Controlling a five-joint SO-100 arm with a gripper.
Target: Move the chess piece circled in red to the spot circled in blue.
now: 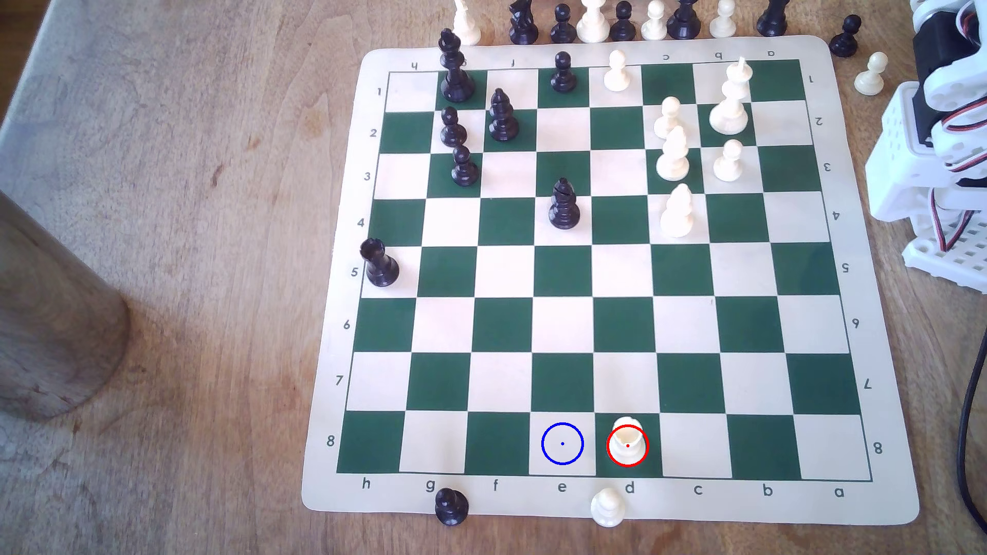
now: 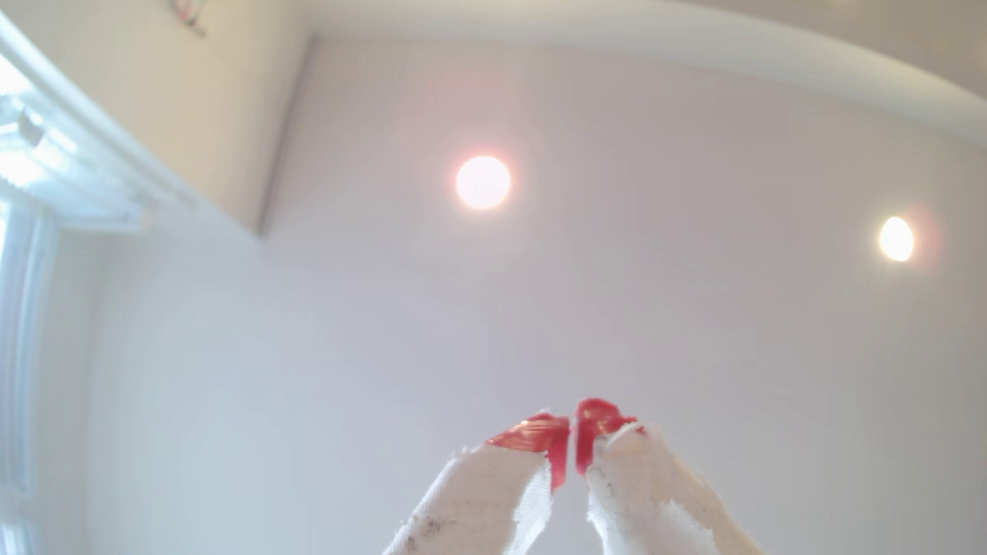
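White rook point(image 1: 627, 444) upright on green square inside red circle, just beside blue-circled spot point(image 1: 562, 443) at exterior view's left. Hand point(image 2: 572, 433) raised toward ceiling, red-taped fingertips point(image 2: 539, 431) pressed together, empty. Arm base point(image 1: 940, 139) partly cut off at frame edge.

chess mat point(image 1: 694, 507): 1
dark pieces point(image 1: 563, 205) on the mat's squares: 7
cream pieces point(image 1: 673, 155) on the squares: 7, counting 1 cream rook point(image 1: 627, 438)
dark pieces off the squares: 6 far side, 1 near edge
cream pieces off the squares: 5 far side, 1 near edge
blue circle point(image 1: 562, 443): 1
red circle point(image 1: 608, 445): 1
ceiling lamps point(image 2: 483, 182): 2
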